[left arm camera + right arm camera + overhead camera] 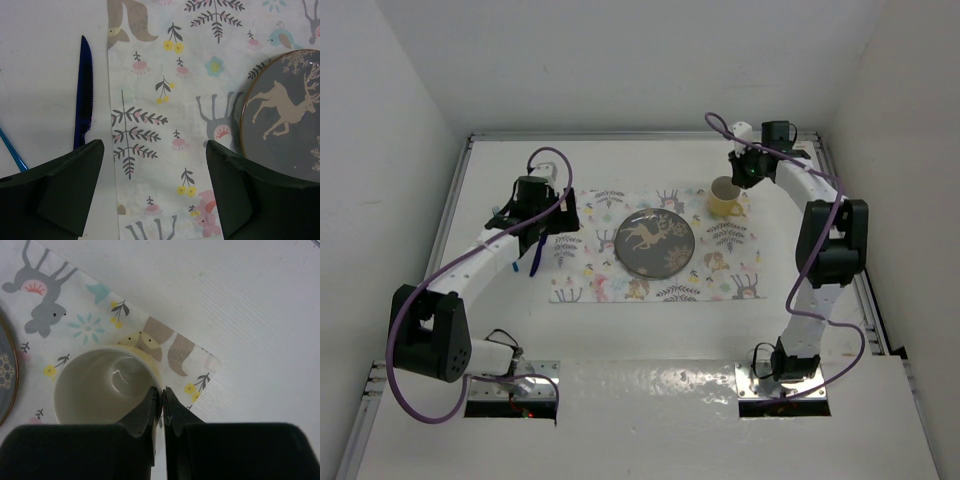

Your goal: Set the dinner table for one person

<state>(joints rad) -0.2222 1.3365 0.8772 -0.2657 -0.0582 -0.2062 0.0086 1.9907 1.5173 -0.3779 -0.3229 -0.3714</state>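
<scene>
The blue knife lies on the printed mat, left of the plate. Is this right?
Not quite. The blue knife lies on the bare dinner table beside the mat, left of the plate; the left wrist view shows it.

A mat (590, 285) with a plate (654, 243) and a cup (724, 198) on it, and a knife (84, 95) beside it.
The white cloth mat has deer, birds, leaves and little flowers printed on it. The round grey plate has a pale deer on it and a brown rim, and it sits near the middle of the mat. The yellow cup is pale inside and stands upright at the mat's far right corner, near the plate but not touching it. The dark blue knife has a toothed edge and lies just off the mat's left side, along it. A thin light blue stick (10, 147) lies left of the knife.
</scene>
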